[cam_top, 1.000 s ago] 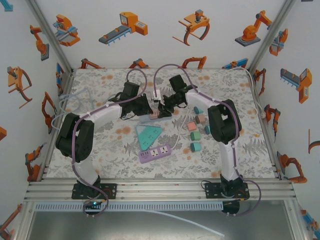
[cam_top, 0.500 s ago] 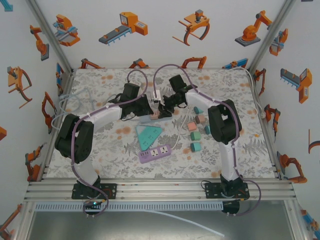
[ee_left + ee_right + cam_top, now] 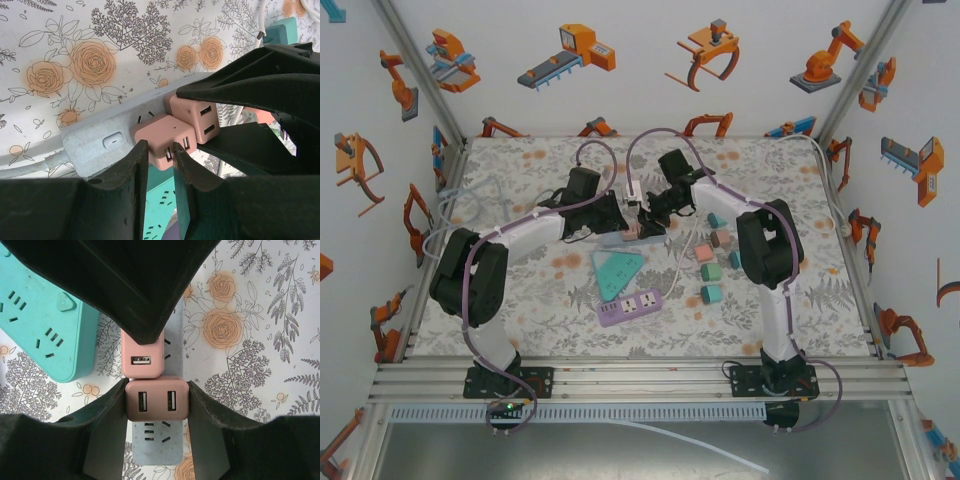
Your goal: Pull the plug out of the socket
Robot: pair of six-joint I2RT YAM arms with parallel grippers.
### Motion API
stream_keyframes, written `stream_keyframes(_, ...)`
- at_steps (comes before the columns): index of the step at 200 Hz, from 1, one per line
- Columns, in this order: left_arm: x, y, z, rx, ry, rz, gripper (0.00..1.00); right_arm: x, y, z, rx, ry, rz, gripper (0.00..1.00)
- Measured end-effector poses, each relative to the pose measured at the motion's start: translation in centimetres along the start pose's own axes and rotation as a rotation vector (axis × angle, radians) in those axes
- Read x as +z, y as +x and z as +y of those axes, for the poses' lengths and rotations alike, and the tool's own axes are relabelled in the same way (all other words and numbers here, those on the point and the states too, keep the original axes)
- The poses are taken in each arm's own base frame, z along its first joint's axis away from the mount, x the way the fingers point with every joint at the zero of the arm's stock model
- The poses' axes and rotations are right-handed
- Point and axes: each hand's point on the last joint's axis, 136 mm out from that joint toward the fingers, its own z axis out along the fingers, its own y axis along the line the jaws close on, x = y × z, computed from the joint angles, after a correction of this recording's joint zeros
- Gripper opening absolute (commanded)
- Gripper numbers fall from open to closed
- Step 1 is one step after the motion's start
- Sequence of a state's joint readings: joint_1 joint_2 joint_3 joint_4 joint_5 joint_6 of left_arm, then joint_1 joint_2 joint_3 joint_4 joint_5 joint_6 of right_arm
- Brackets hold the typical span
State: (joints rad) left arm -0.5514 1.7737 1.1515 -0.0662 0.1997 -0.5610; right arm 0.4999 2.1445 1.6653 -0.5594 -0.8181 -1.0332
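Plug (image 3: pixel 157 399) seated in socket strip (image 3: pixel 155 446)

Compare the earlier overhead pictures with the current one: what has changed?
Nothing visibly changed. The right gripper stays clamped on one pink USB charger. The left gripper stays shut against the neighbouring pink charger. Both chargers still sit on the grey power strip.

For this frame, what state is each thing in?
right gripper, shut on held plug
held plug, seated in grey strip
second plug, seated beside it, left gripper tips on it
left gripper, shut
grey strip, lying flat, both plugs in
teal strip, sockets free
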Motion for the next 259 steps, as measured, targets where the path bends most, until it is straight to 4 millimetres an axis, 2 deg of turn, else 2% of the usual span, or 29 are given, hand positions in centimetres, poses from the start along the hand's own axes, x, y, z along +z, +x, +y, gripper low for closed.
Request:
stream_keyframes(151, 0.1, 0.2, -0.4, 0.036, 0.002, -0.002, 0.27, -0.2, -0.1, 0.2, 0.024, -0.005, 0.007, 0.0)
stream_keyframes(218, 0.0, -1.0, -1.1, 0.048, 0.02, -0.039, 0.28, -2.1, -1.0, -1.1, 0.074, 0.059, -0.03, 0.0)
stream_keyframes(259, 0.4, -0.6, -1.8, 0.082, 0.065, -0.018, 0.28, -2.0, -0.5, -0.8, 0.08, 0.07, -0.049, 0.0)
